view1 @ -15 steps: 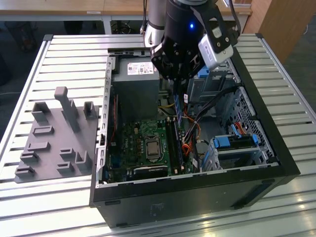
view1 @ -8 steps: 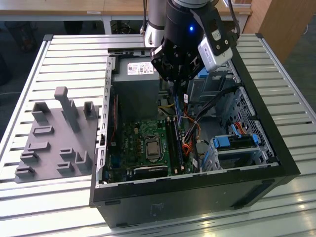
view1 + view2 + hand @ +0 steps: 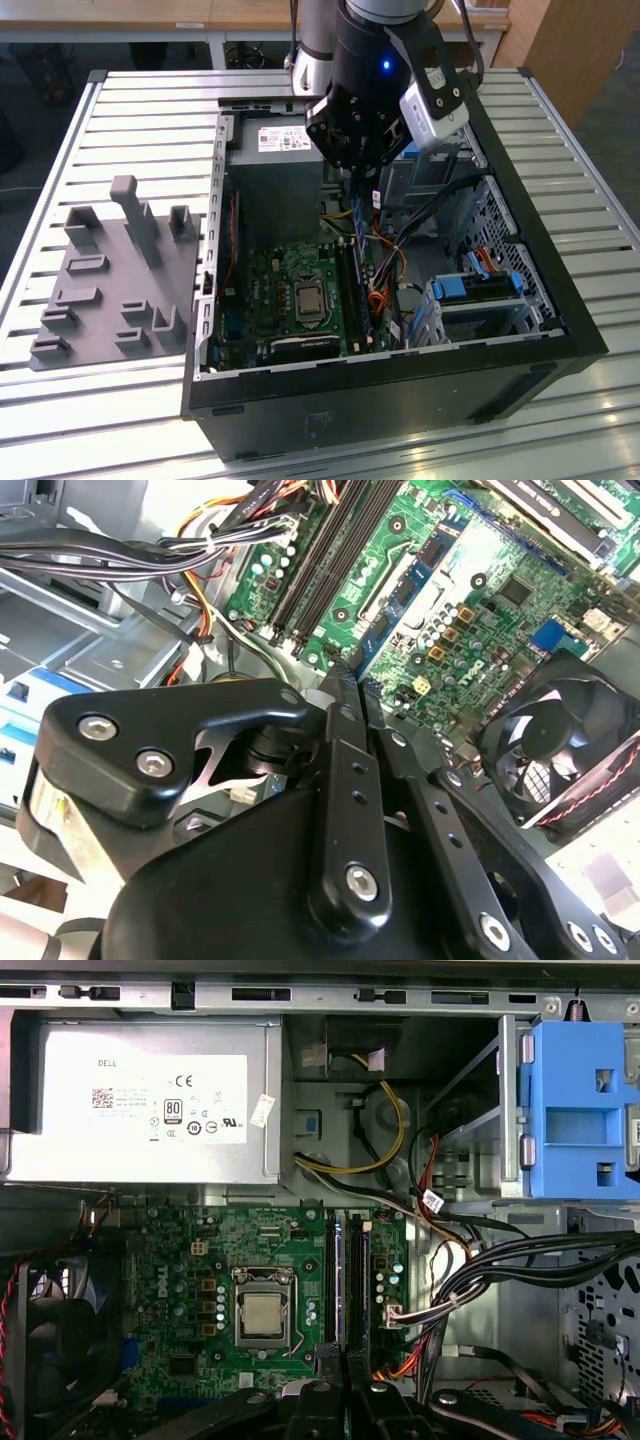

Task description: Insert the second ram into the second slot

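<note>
Tool (image 3: 345, 692) clenched on second ram (image 3: 341, 1270), jutting past its tips, edge-on over mobo slots (image 3: 357, 1270).

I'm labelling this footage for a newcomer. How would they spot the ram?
Find the open black case, then the green board inside. Over its black slots the gripper clamps the ram: a thin blue stick with black chips, flatter than the chunky blue drive tab.

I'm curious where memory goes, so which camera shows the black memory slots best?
The first wrist view: it looks straight down on the memory slots, showing nearly their whole length beside the processor socket. The second wrist view shows the slots slanted and cut off at the edge; the exterior view shows the slots as thin strips.
</note>
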You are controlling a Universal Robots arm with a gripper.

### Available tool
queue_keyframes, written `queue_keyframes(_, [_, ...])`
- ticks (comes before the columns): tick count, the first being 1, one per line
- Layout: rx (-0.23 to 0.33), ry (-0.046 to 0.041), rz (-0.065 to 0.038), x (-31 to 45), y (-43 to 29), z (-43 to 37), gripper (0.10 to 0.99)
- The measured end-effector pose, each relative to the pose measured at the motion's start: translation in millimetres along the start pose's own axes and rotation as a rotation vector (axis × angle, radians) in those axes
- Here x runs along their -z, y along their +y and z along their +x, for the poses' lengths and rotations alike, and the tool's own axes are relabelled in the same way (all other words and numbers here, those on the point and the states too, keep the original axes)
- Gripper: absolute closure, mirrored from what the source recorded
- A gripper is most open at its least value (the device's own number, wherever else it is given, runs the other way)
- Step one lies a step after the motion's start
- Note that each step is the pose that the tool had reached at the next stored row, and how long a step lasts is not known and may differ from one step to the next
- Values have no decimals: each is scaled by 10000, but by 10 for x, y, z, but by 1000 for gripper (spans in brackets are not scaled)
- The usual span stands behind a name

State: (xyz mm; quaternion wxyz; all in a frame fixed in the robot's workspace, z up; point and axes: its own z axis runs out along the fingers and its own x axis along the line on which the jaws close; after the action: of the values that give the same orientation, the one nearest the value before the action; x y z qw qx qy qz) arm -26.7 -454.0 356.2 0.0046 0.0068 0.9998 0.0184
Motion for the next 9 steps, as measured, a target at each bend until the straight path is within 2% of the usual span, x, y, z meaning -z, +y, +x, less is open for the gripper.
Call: queue_keyframes(9, [0,4,2,-39,-3,0,949])
